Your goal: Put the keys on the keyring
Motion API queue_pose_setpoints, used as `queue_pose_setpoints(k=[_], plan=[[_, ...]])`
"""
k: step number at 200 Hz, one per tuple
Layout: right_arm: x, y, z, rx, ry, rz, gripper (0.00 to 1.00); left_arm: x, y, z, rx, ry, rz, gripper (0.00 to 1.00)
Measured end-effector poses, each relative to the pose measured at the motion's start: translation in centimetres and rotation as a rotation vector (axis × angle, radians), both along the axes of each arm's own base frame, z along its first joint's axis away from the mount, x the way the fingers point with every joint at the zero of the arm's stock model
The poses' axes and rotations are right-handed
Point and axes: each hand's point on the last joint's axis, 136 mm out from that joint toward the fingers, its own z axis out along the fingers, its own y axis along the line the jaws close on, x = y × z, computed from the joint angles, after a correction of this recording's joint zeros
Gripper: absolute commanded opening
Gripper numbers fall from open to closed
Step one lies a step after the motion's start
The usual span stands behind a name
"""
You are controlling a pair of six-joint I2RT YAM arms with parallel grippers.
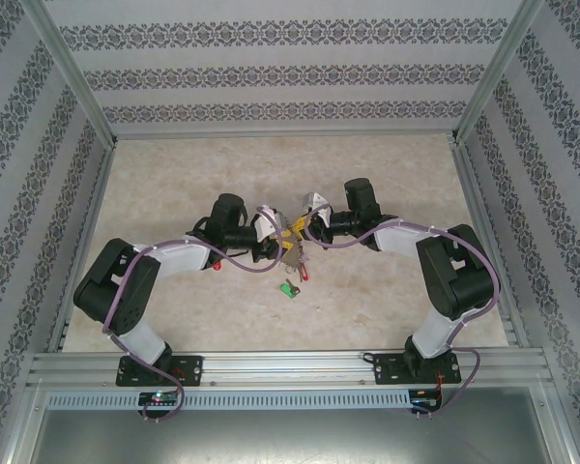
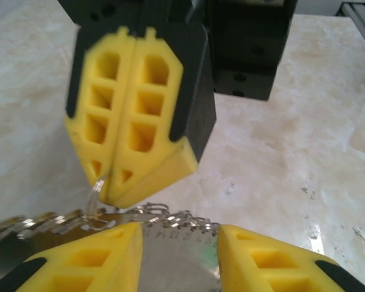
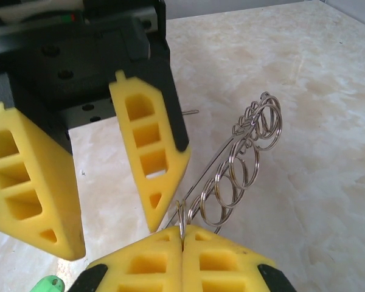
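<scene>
Keyring (image 3: 232,176) — thin silver, ring-strung.

Your left arm (image 1: 126,285) and right arm (image 1: 454,266) wore black joints and white shells, each trailed by a purple cable (image 1: 234,261); the left gripper (image 2: 179,234) and right gripper (image 3: 182,234) bore bright yellow wedge fingers (image 2: 137,109), cut with open cells, on black screw-holed mounts (image 2: 249,55).

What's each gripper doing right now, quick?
Left gripper: open, fingers apart, nothing seen gripped between them.
Right gripper: closed, fingers pinching the keyring wire.
</scene>
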Motion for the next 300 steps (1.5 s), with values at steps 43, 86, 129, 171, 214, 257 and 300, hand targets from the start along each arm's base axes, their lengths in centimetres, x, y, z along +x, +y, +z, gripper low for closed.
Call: queue_pose_setpoints(k=[43,86,129,171,214,257,300], plan=[[0.1,-0.2,0.0,-0.002,-0.007,-0.003,0.0,1.0,0.1,1.1,-0.044,-0.04,0.058,0.39],[0.2,-0.2,0.1,-0.001,-0.02,-0.001,0.0,1.8,0.5,1.2,-0.049,-0.061,0.115,0.42],[0.0,-0.2,0.3,0.003,-0.023,0.007,0.0,1.8,0.6,1.1,-0.046,-0.056,0.122,0.36],[-0.1,-0.2,0.6,0.007,-0.028,0.01,0.0,2.3,0.3,2.1,-0.061,-0.074,0.118,0.32],[-0.1,-0.2,0.6,0.009,-0.027,0.013,0.0,2.6,0.0,2.8,-0.07,-0.087,0.11,0.3],[-0.1,-0.2,0.6,0.008,-0.027,0.012,0.0,2.5,-0.1,2.2,-0.038,-0.073,0.088,0.36],[-0.1,-0.2,0.5,0.007,-0.022,0.012,0.0,2.3,0.1,1.4,-0.009,-0.057,0.089,0.32]])
